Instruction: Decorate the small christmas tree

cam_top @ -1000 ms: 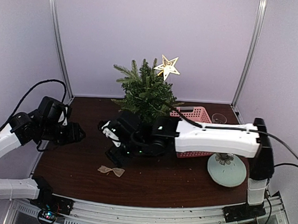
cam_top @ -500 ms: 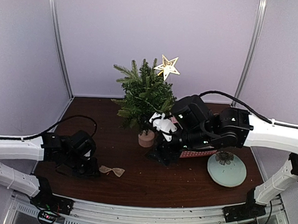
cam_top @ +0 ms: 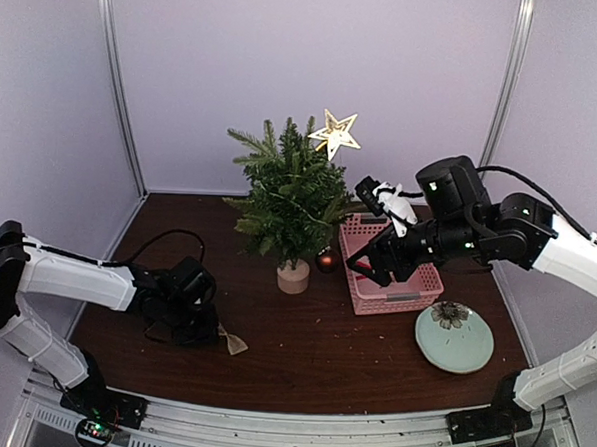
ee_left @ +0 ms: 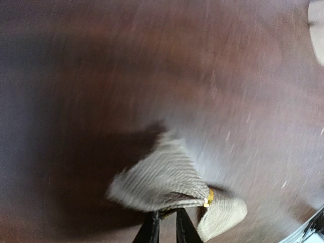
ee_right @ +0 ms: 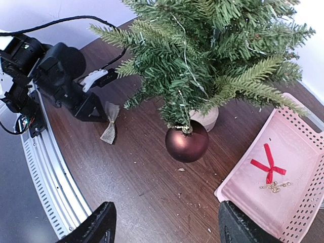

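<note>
Left gripper pinched narrow on bow, lower left of top view, right gripper wide and empty; lift by the knot, firm pinch, seat it in tree, upper centre.

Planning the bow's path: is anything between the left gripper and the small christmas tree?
Nothing visible: only bare table lies between the left gripper, shut on the bow, and the small christmas tree.
</note>
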### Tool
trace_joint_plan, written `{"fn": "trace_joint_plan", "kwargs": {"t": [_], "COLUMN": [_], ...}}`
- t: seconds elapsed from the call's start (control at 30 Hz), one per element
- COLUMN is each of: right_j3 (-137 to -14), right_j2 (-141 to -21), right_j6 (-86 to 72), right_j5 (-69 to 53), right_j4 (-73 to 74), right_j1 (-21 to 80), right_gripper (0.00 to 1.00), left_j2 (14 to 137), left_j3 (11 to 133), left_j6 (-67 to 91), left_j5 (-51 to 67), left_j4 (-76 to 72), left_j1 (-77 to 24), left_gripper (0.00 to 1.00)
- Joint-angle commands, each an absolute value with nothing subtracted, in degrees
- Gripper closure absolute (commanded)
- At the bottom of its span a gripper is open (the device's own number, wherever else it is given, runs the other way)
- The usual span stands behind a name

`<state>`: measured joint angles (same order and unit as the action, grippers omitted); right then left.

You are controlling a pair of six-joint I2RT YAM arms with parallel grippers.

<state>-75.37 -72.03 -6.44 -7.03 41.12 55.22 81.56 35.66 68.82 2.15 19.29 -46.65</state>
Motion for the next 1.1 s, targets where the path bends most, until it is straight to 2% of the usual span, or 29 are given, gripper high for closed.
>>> {"fn": "trace_joint_plan", "kwargs": {"t": [0.0,0.17,0.3,0.53,0.6,0.73,1.07], "right_j3": [-74.6,-74.1,-73.5,-72.1,-72.0,-71.9,-71.3], "right_j2": [-70.1,-69.1,-68.5,-67.9,-67.9,-67.7,-67.1], "right_j6": [-7.1,-6.8,-6.1,-6.4,-6.4,-6.4,-7.3], "right_j5": [-7.6,-7.0,-7.3,-8.8,-9.2,-9.3,-9.4], "right_j4": [43.0,43.9,44.7,44.2,44.1,44.4,44.7], "right_j1": [54.2,53.6,52.9,52.0,51.9,51.6,50.9], "right_gripper": [0.29,0.29,0.29,0.29,0.29,0.29,0.29], "left_j2": [86.7,88.7,82.6,78.1,78.5,80.1,88.0], "left_j3": [39.8,45.2,43.1,41.6,43.0,43.7,47.7], "left_j6": [64.5,57.2,57.2,49.2,43.5,33.6,18.4], "left_j5": [1.0,1.2,-0.8,-0.1,0.0,9.7,12.8], "left_j4": [14.6,18.1,19.6,20.1,22.6,23.8,26.1], "left_j1": [-42.0,-39.4,-41.5,-46.2,-46.0,-42.0,-41.5], "left_gripper": [0.88,0.86,0.82,0.7,0.69,0.68,0.68]}}
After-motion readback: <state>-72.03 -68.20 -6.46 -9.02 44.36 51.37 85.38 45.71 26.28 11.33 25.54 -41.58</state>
